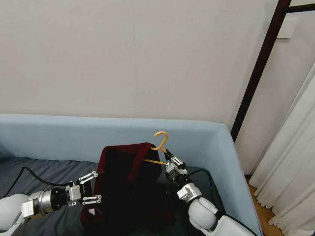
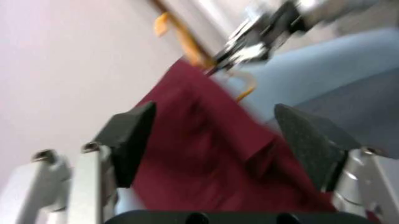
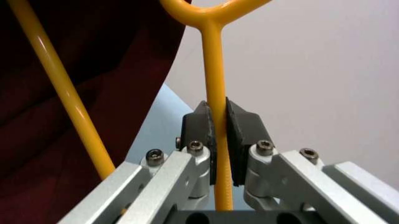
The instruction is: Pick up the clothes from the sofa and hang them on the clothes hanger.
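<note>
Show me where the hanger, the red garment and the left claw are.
hanger [image 3: 213, 70]: right wrist view, on the straight stem below its hook.
garment [image 1: 123, 182]: head view, on the middle of the hanging cloth.
left claw [image 1: 98, 185]: head view, midway between its open fingertips.

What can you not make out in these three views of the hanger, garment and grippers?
Head view: the red garment hides most of the yellow hanger.
Left wrist view: blur; whether the open left gripper touches the garment is unclear.
Right wrist view: the picture's edge cuts off the hanger's top, above the shut right gripper.
</note>
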You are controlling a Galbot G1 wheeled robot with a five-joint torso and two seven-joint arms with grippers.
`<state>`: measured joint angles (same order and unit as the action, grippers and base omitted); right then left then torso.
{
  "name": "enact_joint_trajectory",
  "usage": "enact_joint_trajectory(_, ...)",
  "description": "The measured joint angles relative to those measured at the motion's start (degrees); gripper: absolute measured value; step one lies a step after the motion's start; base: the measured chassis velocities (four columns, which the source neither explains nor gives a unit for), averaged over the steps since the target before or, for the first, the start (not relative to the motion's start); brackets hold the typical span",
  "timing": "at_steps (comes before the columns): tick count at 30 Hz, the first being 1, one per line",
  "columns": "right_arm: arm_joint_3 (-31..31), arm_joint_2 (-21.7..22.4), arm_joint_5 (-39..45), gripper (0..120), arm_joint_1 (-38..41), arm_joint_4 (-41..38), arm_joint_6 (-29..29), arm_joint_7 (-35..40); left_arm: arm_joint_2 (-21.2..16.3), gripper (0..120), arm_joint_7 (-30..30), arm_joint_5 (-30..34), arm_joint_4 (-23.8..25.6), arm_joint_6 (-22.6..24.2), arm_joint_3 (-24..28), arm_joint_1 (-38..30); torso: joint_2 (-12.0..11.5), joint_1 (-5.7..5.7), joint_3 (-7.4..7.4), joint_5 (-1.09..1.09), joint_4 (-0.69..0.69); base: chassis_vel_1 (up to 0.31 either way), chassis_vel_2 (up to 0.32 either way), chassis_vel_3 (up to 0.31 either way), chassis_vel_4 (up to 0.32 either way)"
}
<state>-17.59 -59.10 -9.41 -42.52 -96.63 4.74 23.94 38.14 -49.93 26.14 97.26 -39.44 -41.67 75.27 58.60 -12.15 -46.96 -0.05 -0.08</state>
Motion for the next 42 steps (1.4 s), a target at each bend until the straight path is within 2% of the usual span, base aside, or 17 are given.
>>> enact_joint_trajectory(2,0.0,0.3,0.0,5,0.0,-0.7,0.8,0.0,-0.1,84,0.3,0.0,-0.6,-0.2,-0.3,0.0,0.0,0.00,0.00,0.00,0.00,0.000,0.000,0.000,0.000)
enact_joint_trajectory(3,0.0,1.3,0.1,5,-0.1,-2.5,3.1,-0.1,-0.6,91,0.9,0.0,-3.0,-0.8,-1.3,-0.1,0.0,0.00,0.00,-0.01,0.00,0.000,0.000,0.000,0.000)
enact_joint_trajectory(4,0.0,1.4,0.1,5,-0.1,-2.7,3.3,-0.1,-0.7,91,0.9,0.0,-3.3,-0.9,-1.4,-0.1,0.0,0.00,0.00,-0.01,0.00,0.000,0.000,0.000,0.000)
enact_joint_trajectory(6,0.6,2.3,0.1,5,-0.1,-4.4,5.3,-0.4,-1.9,99,1.2,0.2,-7.4,-1.8,-2.7,-0.4,0.0,0.00,0.00,-0.01,0.01,0.000,0.000,0.000,0.000)
enact_joint_trajectory(11,1.3,3.5,0.6,5,-0.2,-6.4,7.1,-0.5,-3.1,100,3.9,0.3,-11.2,-3.3,-3.0,-0.8,0.0,0.00,0.00,-0.01,0.01,0.000,0.000,0.000,0.000)
enact_joint_trajectory(15,1.5,4.2,1.3,5,-0.6,-7.6,8.4,-0.5,-3.2,100,6.3,0.2,-11.9,-3.6,-2.7,-0.5,0.0,0.00,0.00,0.00,0.00,0.000,0.000,0.000,0.000)
enact_joint_trajectory(17,1.6,5.0,2.6,5,-1.1,-9.5,11.3,-0.5,-2.9,100,7.3,-0.2,-12.3,-3.6,-2.6,-0.2,0.0,0.00,0.00,0.00,0.00,0.000,0.000,0.000,0.000)
enact_joint_trajectory(27,2.2,7.3,5.1,5,-1.2,-13.4,14.8,-1.0,-2.1,100,7.2,-1.7,-12.0,-3.6,-4.1,1.4,0.0,0.00,0.00,0.00,0.01,0.000,0.000,0.000,0.000)
enact_joint_trajectory(30,2.4,7.5,3.3,5,-1.2,-13.4,14.4,-1.3,-2.0,100,7.2,-1.8,-11.8,-3.6,-4.4,1.7,0.0,0.00,0.00,0.00,0.01,0.000,0.000,0.000,0.000)
enact_joint_trajectory(35,3.8,7.5,-3.0,5,-1.5,-12.0,10.1,-2.8,-1.9,100,7.1,-1.9,-11.2,-3.4,-4.7,1.9,0.0,0.00,0.00,0.00,0.00,0.000,0.000,0.000,0.000)
enact_joint_trajectory(40,3.8,7.5,-3.7,5,-1.5,-11.6,9.1,-3.2,-1.7,100,7.1,-1.9,-10.5,-3.2,-4.7,2.2,0.0,0.00,0.00,0.00,0.00,0.000,0.000,0.000,0.000)
enact_joint_trajectory(42,4.3,7.1,-4.8,5,-1.1,-10.3,5.3,-4.7,-1.6,100,6.5,-0.4,-9.5,-2.4,-4.7,2.5,0.0,0.00,0.00,0.00,0.01,0.000,0.000,0.000,0.000)
